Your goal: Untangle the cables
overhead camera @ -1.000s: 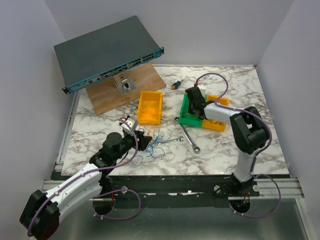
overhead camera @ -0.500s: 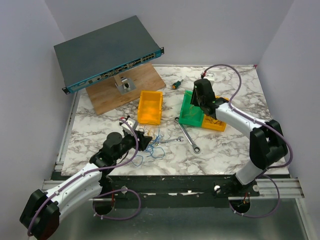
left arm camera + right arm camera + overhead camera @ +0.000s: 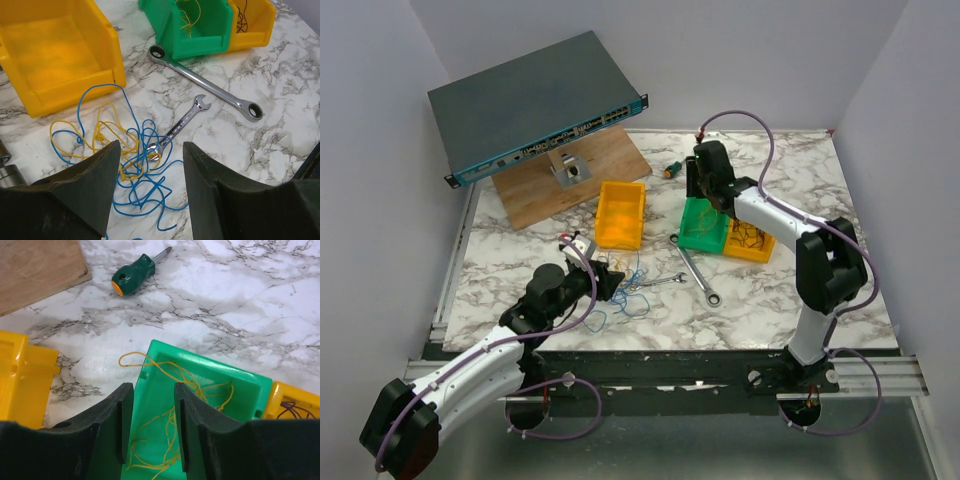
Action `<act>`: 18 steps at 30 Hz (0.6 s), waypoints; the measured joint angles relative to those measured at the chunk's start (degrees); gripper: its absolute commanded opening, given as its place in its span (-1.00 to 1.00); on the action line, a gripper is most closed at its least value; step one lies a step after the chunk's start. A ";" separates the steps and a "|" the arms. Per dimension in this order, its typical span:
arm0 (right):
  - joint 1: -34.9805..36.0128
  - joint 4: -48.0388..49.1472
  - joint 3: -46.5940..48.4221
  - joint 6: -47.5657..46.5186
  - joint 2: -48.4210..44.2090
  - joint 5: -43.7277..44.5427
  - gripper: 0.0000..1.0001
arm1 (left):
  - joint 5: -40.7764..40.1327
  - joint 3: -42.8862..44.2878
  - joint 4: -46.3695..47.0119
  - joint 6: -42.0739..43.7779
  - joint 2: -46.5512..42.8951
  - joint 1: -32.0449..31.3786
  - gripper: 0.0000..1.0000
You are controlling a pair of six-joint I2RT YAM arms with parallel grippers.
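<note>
1. Cables (image 3: 135, 160) — a loose tangle of hair-thin blue and yellow wires — lying on the marble table (image 3: 285, 110), just in front of the large yellow bin (image 3: 70, 92).
2. Left gripper (image 3: 151, 170): fingers spread wide with nothing between them, low over the near edge of the tangle. Cannot tell whether either finger touches a wire.
3. Small combination wrench (image 3: 181, 124): ring end caught among the blue loops, open end pointing away from them.
4. Ratchet wrench (image 3: 205, 80): lying aslant, apart from the tangle, one end just beside the green bin (image 3: 197, 47).
5. Right gripper (image 3: 152, 415): fingers parted by a narrow gap, pinching nothing, hanging above the green bin.
6. Inside the green bin: thin yellow wires (image 3: 175, 385) in slack loops, one loop spilling over the rim onto the marble.
7. Small yellow bin (image 3: 295, 390): set against the green bin's right side, holding dark thin wires (image 3: 292, 409).
8. Green-handled screwdriver (image 3: 134, 276): flat on the marble beyond the green bin, orange butt toward the corner of the wooden board (image 3: 35, 265), near it but not touching.
9. Network switch (image 3: 535, 105): tilted at the far left — propped over the wooden board, well apart from both grippers.
</note>
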 measured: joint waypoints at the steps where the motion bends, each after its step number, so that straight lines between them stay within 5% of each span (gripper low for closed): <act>1: 0.00 -0.15 1.18 -0.52 1.20 0.04 -0.14 | -0.02 0.00 0.00 0.00 0.00 0.00 0.10; 8: -0.02 -1.40 4.76 -2.54 7.10 1.14 -0.28 | -0.02 0.00 0.00 0.00 0.00 0.00 0.10; 18: -0.02 -0.85 6.21 -2.97 8.59 2.16 -0.99 | -0.04 0.00 0.00 0.00 0.07 0.00 0.10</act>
